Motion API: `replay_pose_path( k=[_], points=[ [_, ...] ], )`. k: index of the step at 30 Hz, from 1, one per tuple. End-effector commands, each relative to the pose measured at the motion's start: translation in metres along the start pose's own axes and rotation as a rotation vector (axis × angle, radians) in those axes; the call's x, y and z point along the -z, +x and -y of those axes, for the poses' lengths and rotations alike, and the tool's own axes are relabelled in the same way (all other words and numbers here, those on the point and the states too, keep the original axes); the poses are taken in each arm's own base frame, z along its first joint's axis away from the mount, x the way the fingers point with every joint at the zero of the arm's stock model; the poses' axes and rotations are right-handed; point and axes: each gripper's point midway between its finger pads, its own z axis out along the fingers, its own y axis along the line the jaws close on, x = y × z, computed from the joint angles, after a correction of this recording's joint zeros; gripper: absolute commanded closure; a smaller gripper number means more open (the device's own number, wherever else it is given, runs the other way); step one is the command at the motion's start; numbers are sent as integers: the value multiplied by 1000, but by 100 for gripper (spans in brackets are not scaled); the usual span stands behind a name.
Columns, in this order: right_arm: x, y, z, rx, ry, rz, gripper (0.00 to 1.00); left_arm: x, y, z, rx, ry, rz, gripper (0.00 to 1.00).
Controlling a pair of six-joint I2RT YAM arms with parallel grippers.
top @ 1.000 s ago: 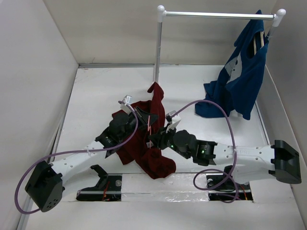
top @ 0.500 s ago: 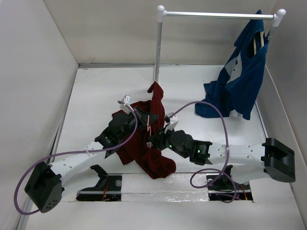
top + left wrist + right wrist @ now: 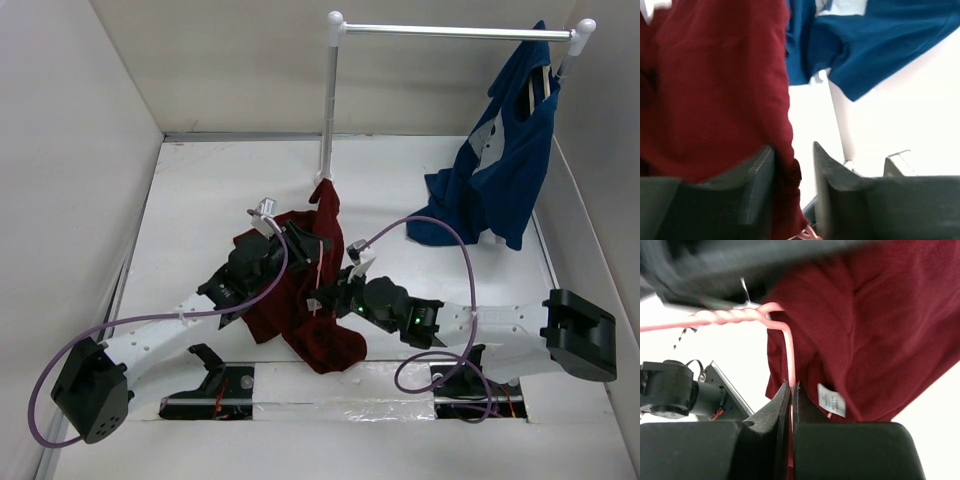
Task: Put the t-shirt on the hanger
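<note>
The maroon t-shirt lies bunched between my two arms, one end draped up against the rack pole. My left gripper is open; in the left wrist view a fold of the t-shirt hangs between the jaws against the left finger, clear of the right one. My right gripper is shut on the pink wire hanger, just below its twisted neck. In the top view only a short pale piece of the hanger shows among the cloth. The t-shirt hangs behind the wire, its white label showing.
A white clothes rack pole stands behind the t-shirt, its bar running right. A navy-blue garment hangs from the bar's right end down to the table. Enclosure walls close in left, right and back.
The left gripper has opened, loosening its hold on the maroon cloth. The right gripper has closed on the pink hanger wire and shifted slightly down. The shirt's raised end has sagged a little.
</note>
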Motion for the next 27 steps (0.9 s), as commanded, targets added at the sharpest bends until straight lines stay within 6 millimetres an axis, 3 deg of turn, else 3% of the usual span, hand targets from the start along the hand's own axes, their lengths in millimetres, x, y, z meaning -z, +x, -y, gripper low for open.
replay_pose_path(
  k=[1,2,6,13,18,19,24,27],
  points=[
    [8,-17,-9,-53,-39,56,100,-2,-32,36,-81,55,81,64],
    [10,-17,-9,-52,-39,54,100,-3,-37,31,-91,29,108,51],
    [22,-20,-10,-60,-51,41,100,-4,-55,32,-134,-12,163,34],
    [41,-19,-18,-48,-132,23,100,-16,-101,38,-233,-140,306,34],
    [56,-17,-27,-20,-202,-11,100,-42,-110,28,-293,-192,279,35],
    [57,-19,-26,-16,-206,-10,100,-45,-117,32,-286,-185,284,35],
    [69,-17,-29,1,-236,-39,100,-53,-143,9,-188,-157,295,31],
    [75,-17,-30,0,-256,-43,100,-61,-141,15,-168,-100,277,29]
  ],
)
